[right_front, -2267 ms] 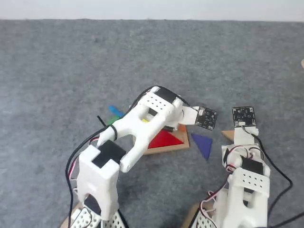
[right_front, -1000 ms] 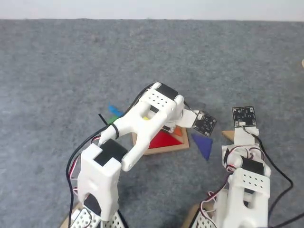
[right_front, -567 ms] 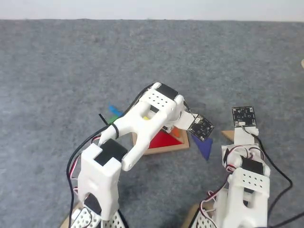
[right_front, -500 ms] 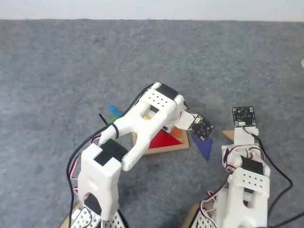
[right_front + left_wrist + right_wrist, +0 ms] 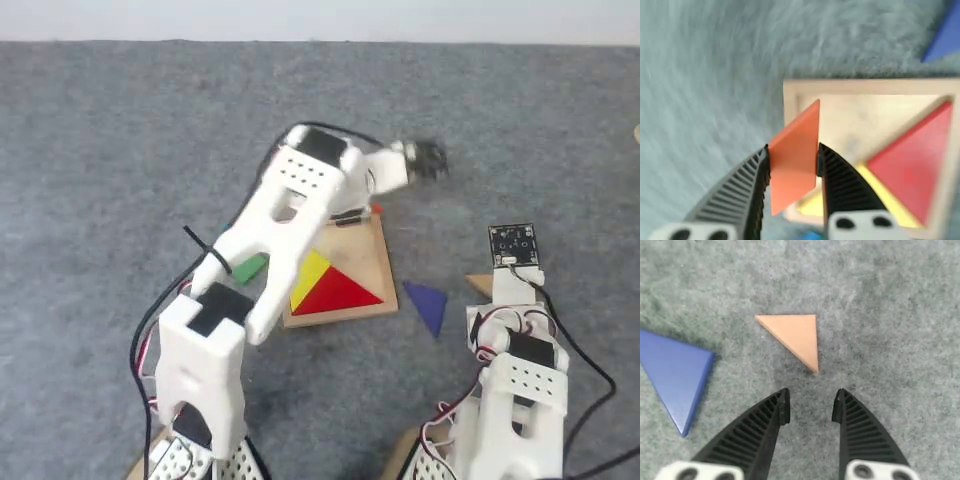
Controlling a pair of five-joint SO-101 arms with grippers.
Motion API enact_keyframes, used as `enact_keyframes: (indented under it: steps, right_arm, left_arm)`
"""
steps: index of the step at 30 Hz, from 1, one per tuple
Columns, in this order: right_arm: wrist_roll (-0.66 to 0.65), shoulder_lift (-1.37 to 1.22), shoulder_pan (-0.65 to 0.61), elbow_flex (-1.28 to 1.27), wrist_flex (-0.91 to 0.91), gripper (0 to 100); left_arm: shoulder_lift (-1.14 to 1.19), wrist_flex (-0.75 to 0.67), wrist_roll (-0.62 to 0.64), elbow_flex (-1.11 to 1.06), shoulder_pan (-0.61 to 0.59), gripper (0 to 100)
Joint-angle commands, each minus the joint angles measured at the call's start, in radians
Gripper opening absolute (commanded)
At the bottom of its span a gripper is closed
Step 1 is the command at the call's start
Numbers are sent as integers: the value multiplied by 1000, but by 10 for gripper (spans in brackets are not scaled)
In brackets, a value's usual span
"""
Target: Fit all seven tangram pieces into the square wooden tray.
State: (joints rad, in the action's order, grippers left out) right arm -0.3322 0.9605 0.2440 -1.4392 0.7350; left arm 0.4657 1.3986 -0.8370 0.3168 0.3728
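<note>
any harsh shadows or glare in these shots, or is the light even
High view: even light, only a thin shadow beside the wooden tray. Right wrist view: tan triangle and blue triangle cast almost no shadow. Left wrist view: no glare on the orange piece in the left hand.

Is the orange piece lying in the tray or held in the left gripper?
Held. In the left wrist view the orange piece is clamped in the left gripper, over a corner of the tray, not lying flat inside.

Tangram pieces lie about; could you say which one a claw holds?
The flat orange piece, clamped in the left claw; the others lie in the wooden tray or outside.
</note>
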Motion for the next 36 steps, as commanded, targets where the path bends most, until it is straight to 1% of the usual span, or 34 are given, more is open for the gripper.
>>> enact_keyframes:
  steps: [1,2,3,5,8,11,14,18,22,28,36]
  right_arm:
    - [0,25,-7,6,-22,154]
    - [0,25,-7,6,-22,154]
    - [0,25,-7,6,-21,154]
    - [0,25,-7,6,-19,154]
    - [0,25,-7,6,-16,154]
    - [-2,25,-7,6,-16,154]
    - [-2,25,-7,8,-16,154]
    - [-2,25,-7,8,-16,154]
    - [-2,25,-7,8,-13,154]
    - [-2,25,-5,8,-13,154]
    - [-2,25,-5,8,-13,154]
  left_arm:
    - [12,144,331,79,-44,40]
    - [26,144,359,76,-51,40]
    - [44,141,359,76,-55,39]
    - [80,109,299,81,-63,39]
    - [109,49,284,82,-80,14]
    - [114,32,275,82,-97,13]
    - [112,20,238,82,-112,14]
    - [118,21,233,81,-117,14]
    - [120,21,186,74,-106,14]
    - [120,18,180,10,-49,14]
    - [110,-83,192,-130,-48,15]
